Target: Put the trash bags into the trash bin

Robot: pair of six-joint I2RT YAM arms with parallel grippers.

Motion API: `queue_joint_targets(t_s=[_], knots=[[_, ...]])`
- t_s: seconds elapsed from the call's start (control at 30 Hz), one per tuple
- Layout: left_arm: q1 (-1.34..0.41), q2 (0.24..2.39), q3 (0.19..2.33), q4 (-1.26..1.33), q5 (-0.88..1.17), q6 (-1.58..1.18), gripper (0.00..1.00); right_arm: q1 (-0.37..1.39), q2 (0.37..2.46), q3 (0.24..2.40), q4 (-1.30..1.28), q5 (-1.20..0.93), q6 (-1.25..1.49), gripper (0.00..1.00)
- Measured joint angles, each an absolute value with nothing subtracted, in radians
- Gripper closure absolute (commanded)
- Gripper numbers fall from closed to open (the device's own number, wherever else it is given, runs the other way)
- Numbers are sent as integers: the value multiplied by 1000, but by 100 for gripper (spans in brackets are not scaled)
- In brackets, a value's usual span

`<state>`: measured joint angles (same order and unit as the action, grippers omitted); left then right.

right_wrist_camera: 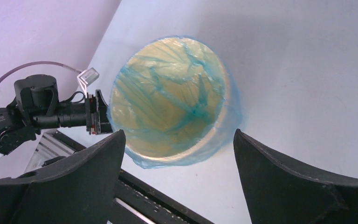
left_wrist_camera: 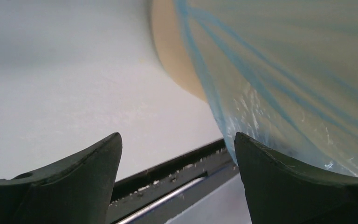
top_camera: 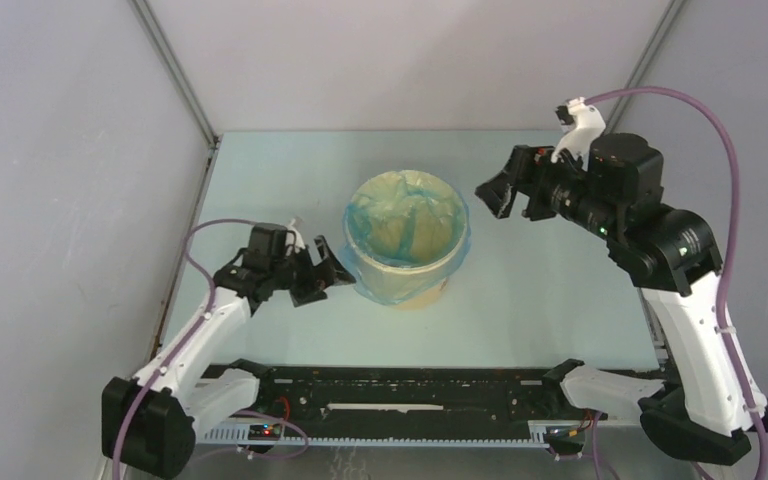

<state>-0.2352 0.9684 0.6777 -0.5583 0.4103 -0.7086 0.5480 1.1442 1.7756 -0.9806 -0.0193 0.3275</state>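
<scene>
The pale yellow-tan trash bin [top_camera: 430,293] stands upright mid-table. The translucent light-blue trash bag [top_camera: 407,225] lines its inside and is folded over the rim, hanging down the outside. My left gripper [top_camera: 328,270] is open and empty, low beside the bin's left wall; in the left wrist view the bag [left_wrist_camera: 298,93] and bin wall [left_wrist_camera: 172,51] fill the right side, and one finger looks close to the bag. My right gripper [top_camera: 500,185] is open and empty, raised to the right of the bin. The right wrist view shows the lined bin [right_wrist_camera: 168,107] from above.
The pale table [top_camera: 290,170] has grey walls on the left, back and right. A black rail [top_camera: 410,385] runs along the near edge between the arm bases. The left arm shows in the right wrist view [right_wrist_camera: 37,112].
</scene>
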Motion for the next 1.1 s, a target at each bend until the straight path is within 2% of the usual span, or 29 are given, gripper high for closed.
queue_joint_targets(t_s=[0.2, 0.43, 0.57, 0.83, 0.97, 1.1], knots=[[-422, 1093, 675, -412, 434, -806, 9, 490, 1057, 1704, -1008, -43, 315, 6], [-464, 1356, 708, -70, 451, -1025, 9, 478, 967, 1690, -1029, -49, 316, 6], [-501, 1591, 898, 13, 452, -1093, 7, 477, 904, 1690, -1035, -12, 322, 1], [-580, 2034, 1462, 90, 451, -1161, 4, 476, 826, 1705, -1103, 83, 348, 0], [-590, 2014, 1432, 85, 421, -1161, 0, 476, 801, 1697, -1106, 135, 367, 0], [-584, 1831, 1222, -6, 376, -1111, 0, 474, 814, 1730, -1123, 181, 373, 0]])
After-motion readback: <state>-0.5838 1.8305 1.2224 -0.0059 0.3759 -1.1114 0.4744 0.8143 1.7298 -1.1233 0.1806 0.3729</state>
